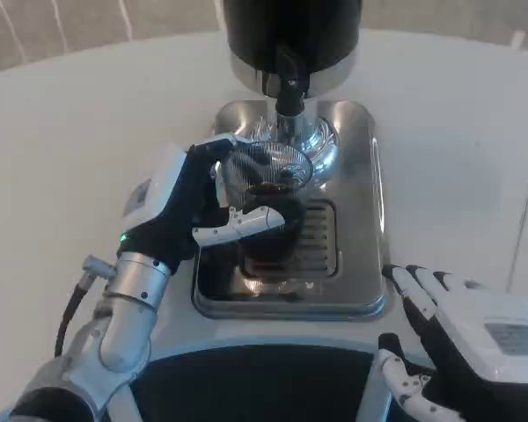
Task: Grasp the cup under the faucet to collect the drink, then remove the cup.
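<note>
Silver forearms, white-backed left hand (189, 207) with black-and-white fingers.

Left hand (189, 207) raised, fingers (246, 221) curled in grip; right hand (462, 338) low, fingers spread.

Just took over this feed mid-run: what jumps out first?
The left hand grips a clear cup holding dark drink, directly under the black dispenser's faucet at top centre. The cup sits over the steel drip tray. The right hand hovers open above the table at lower right.
</note>
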Action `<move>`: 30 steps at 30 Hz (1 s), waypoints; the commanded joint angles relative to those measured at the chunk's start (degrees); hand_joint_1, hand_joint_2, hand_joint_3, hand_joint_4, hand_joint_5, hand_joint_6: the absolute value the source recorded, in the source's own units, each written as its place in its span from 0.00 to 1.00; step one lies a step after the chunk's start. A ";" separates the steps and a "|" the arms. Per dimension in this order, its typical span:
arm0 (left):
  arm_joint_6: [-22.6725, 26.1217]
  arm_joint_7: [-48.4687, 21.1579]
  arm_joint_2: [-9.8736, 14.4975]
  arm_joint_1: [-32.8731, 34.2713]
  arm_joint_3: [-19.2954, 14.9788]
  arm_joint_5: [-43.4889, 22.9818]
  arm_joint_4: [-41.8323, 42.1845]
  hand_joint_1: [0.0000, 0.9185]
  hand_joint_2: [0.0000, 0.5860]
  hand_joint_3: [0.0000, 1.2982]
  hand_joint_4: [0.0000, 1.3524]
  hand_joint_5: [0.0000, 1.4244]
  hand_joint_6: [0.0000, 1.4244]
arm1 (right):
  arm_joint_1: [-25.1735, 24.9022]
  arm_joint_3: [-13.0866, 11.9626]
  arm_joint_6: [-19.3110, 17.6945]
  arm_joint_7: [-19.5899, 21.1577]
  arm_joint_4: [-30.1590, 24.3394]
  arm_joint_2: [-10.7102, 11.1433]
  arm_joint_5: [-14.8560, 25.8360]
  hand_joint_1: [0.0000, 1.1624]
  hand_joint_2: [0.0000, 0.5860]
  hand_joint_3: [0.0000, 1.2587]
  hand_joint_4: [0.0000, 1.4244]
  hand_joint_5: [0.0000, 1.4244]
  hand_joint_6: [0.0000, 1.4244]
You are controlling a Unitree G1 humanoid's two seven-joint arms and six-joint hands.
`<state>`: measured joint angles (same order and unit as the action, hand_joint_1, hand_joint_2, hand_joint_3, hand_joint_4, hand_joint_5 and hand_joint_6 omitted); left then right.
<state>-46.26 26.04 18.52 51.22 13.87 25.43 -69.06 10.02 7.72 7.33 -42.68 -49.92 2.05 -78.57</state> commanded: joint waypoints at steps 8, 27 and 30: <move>-4.05 0.11 3.80 -3.14 -3.54 -1.16 2.78 0.64 0.04 0.72 0.81 0.96 1.00 | 0.34 0.56 0.04 0.50 -0.41 -0.36 0.33 0.01 1.00 0.02 0.00 0.00 0.00; -8.49 -3.62 9.37 -8.91 -9.49 -3.87 8.85 0.64 0.04 0.72 0.81 0.96 1.00 | -1.51 0.30 -0.02 0.43 -0.54 -0.16 0.79 0.01 1.00 0.01 0.00 0.00 0.00; -8.83 -4.29 10.27 -9.96 -10.20 -3.96 9.93 0.64 0.04 0.72 0.81 0.96 1.00 | -2.19 0.07 -0.03 0.26 -0.39 0.09 0.94 0.01 1.00 0.01 0.00 0.00 0.00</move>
<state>-52.47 22.06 27.33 42.08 4.97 22.95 -61.21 8.35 8.07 7.31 -42.48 -49.95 1.99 -78.14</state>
